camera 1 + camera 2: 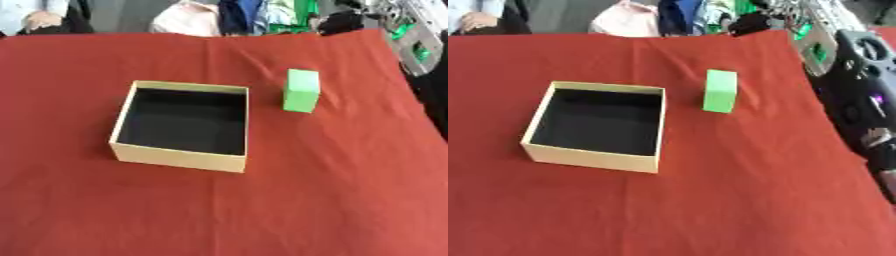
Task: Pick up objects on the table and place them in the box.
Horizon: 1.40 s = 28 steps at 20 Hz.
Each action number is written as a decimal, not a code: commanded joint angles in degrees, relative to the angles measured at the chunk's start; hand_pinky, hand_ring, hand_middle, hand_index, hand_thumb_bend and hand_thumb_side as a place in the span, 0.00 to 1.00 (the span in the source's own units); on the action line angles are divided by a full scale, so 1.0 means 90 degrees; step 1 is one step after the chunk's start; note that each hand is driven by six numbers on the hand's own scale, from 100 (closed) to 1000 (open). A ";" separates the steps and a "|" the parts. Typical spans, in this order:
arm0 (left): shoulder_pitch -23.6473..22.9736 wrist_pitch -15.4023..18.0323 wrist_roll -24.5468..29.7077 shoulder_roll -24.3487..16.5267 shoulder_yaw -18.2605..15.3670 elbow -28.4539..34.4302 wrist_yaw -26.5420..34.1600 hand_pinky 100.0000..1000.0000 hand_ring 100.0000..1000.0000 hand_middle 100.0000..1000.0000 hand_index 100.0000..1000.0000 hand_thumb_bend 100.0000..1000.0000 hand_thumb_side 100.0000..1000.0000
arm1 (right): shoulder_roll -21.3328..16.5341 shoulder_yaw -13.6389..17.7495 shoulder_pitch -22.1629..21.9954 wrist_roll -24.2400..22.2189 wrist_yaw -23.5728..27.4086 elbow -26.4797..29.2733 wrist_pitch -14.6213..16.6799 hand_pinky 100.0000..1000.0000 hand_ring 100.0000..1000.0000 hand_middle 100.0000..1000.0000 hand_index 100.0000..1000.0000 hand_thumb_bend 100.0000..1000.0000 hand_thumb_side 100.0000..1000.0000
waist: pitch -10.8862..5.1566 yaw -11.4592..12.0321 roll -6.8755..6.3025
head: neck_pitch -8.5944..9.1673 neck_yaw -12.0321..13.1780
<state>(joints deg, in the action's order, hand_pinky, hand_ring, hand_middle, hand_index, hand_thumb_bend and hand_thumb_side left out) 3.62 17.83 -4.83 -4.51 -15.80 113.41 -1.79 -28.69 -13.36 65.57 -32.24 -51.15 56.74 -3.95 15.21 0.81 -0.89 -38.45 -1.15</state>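
One block is standing on the red cloth that is covering the table, just beside the right wall of the box and apart from it. Only the right hand is being shown, at the top right corner of both views, and the state of the fingers cannot be told; a dark stretch of the right arm is showing at the right edge of the right eye view.

Trouble is being judged most likely at the approach. The block is standing flat on the cloth, but it could be nudged if it is brushed from the side before it is closed on. It is also sitting close to the box, and the light box could be shoved across the cloth if the space between the two is entered carelessly. The cloth is showing creases near the block, and a dragged touch could bunch it further. A release at the rim instead of over the opening could leave the block caught on the wall or dropped outside.

The block is appearing bright green, plain and box-shaped, about as tall as wide, with flat faces and clean edges. The box is looking pale yellow outside, dark inside, open-topped and holding nothing.
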 commanded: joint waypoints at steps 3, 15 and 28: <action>0.0052 0.0008 0.0028 -0.0055 0.0000 0.0131 -0.0014 0.65 0.55 0.64 0.78 0.00 0.52 | -0.0292 0.0121 -0.0022 -0.0518 0.0257 0.0218 0.0120 0.92 0.88 0.90 1.00 0.00 0.69 | -0.0098 -0.0013 0.0061 | 0.0072 0.0032; 0.0059 0.0008 0.0107 -0.0044 0.0007 0.0131 -0.0009 0.65 0.55 0.64 0.78 0.00 0.52 | -0.0440 0.0084 -0.0266 -0.1750 0.0933 0.0999 -0.0084 0.88 0.86 0.94 1.00 0.00 0.43 | -0.0091 -0.0016 0.0049 | 0.0100 0.0027; 0.0072 -0.0016 0.0148 -0.0024 0.0015 0.0131 -0.0007 0.65 0.55 0.64 0.78 0.00 0.52 | -0.0500 -0.0115 -0.0457 -0.2139 0.1356 0.1297 -0.0362 0.88 0.91 0.96 1.00 0.00 0.56 | -0.0072 -0.0023 0.0059 | 0.0120 0.0077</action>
<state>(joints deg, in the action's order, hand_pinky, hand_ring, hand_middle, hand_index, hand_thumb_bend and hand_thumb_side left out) 3.91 17.67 -3.72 -4.50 -15.79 113.41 -1.80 -31.58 -14.54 60.50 -51.45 -39.61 67.37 -7.05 15.26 0.64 -0.89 -38.10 -0.63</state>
